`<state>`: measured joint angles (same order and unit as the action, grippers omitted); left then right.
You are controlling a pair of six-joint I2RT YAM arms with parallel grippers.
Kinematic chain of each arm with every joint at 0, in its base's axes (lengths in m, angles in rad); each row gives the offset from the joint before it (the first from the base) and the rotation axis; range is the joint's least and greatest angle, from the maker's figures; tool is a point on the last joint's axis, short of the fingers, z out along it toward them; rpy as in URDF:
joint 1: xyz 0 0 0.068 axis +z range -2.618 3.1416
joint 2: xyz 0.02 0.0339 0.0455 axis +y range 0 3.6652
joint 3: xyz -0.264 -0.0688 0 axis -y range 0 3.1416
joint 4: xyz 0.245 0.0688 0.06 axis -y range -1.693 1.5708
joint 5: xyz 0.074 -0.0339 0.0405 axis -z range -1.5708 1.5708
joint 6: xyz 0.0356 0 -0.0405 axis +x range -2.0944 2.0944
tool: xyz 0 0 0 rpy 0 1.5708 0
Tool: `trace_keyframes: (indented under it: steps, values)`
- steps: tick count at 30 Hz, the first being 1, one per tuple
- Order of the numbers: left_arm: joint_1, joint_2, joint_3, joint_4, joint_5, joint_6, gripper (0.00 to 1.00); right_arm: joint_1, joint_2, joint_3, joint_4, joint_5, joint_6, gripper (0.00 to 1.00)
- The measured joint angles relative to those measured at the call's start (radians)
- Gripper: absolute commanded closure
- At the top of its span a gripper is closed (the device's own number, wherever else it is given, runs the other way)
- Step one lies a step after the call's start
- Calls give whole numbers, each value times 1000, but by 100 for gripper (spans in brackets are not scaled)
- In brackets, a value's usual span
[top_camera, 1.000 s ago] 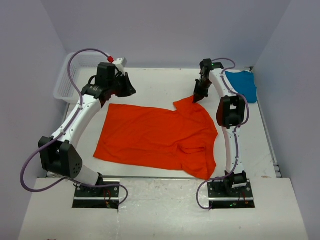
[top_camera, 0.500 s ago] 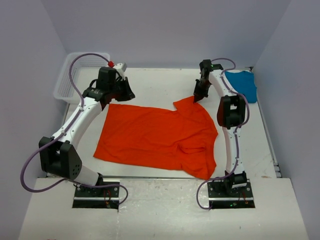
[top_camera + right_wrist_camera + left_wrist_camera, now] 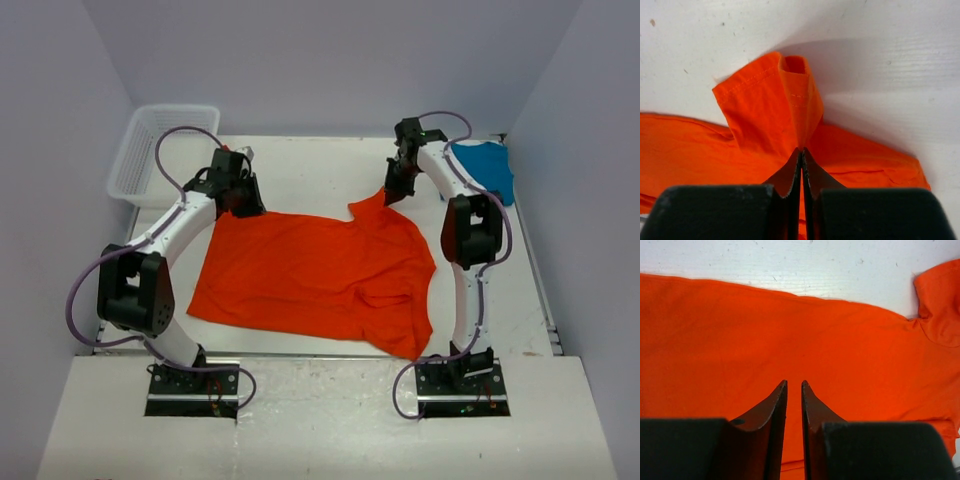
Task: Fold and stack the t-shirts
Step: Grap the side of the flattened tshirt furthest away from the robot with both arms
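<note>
The orange-red t-shirt (image 3: pixel 310 275) lies spread out on the white table, its near right part rumpled. My left gripper (image 3: pixel 245 205) hovers over the shirt's far left corner. In the left wrist view (image 3: pixel 794 382) its jaws stand a narrow gap apart with nothing between them, above the flat orange cloth (image 3: pixel 740 330). My right gripper (image 3: pixel 392 192) is shut on the shirt's far sleeve and lifts it slightly. In the right wrist view (image 3: pixel 801 150) the sleeve (image 3: pixel 765 110) stands up from the pinched jaws. The teal-blue t-shirt (image 3: pixel 485 168) lies folded flat at the far right.
A white mesh basket (image 3: pixel 150 150) stands at the far left corner, just behind the left arm. Walls enclose the table on the left, back and right. Bare table (image 3: pixel 320 170) shows between the two grippers.
My left arm has swung from beside the basket toward me and down over the shirt's far left corner. My right gripper has kept its hold on the sleeve, almost unmoved.
</note>
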<state>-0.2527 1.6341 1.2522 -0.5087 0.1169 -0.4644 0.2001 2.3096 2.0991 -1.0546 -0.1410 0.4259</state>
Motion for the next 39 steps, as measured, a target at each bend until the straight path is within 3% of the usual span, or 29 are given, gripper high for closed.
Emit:
trace_keyframes:
  steps: [11,12,14,17,23,30,39]
  values:
    - [0,-10,32,5,-30,-5,81,112,-120,-284,46,0,5,100]
    - [1,-14,32,5,-33,-5,81,122,-128,-299,48,1,5,97]
    - [2,-18,32,5,-35,-4,81,134,-145,-322,56,2,7,79]
    - [4,-18,32,6,-35,-3,82,143,-171,-340,71,34,1,64]
    - [9,-19,27,10,-31,5,82,147,-187,-286,72,102,-24,45]
    - [25,-19,25,22,-16,5,82,154,-94,-62,36,152,-99,46]
    - [42,-23,25,22,13,13,81,172,21,-11,27,151,-162,46]
